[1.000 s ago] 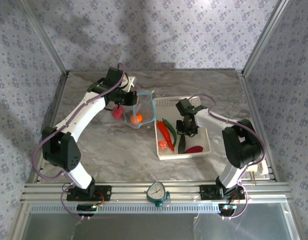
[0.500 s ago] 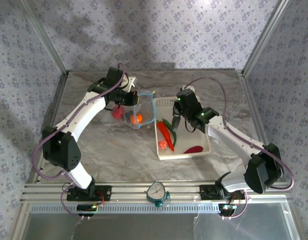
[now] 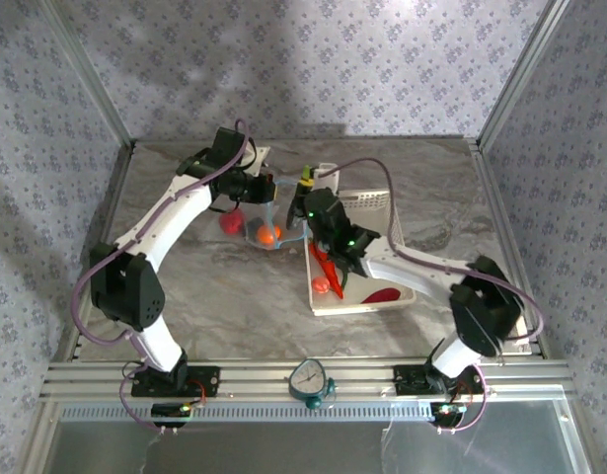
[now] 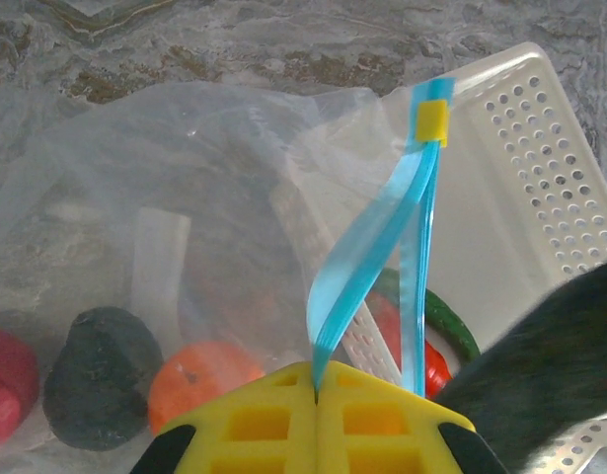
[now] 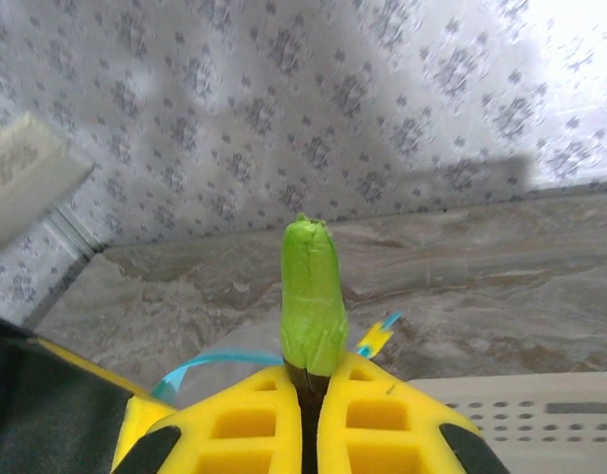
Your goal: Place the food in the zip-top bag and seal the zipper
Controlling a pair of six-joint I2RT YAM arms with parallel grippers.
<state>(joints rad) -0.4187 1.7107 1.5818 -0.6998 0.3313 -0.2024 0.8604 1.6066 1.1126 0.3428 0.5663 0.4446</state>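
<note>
The clear zip-top bag hangs open, and my left gripper is shut on its light-blue zipper, away from the yellow slider. Inside the bag lie an orange fruit, a dark piece and a red piece. From above, the left gripper holds the bag up beside the basket. My right gripper is shut on a dark toy vegetable with a light-green end. It hovers just above the bag's mouth, and the zipper shows below it.
The white perforated basket stands right of the bag, holding a long red pepper, a small red-orange piece and a dark-red oval piece. A green pepper shows through the bag. A round gauge sits on the front rail.
My right gripper has lifted the dark vegetable out of the basket and carried it left to the bag's mouth. The left gripper keeps holding the zipper in much the same place.
</note>
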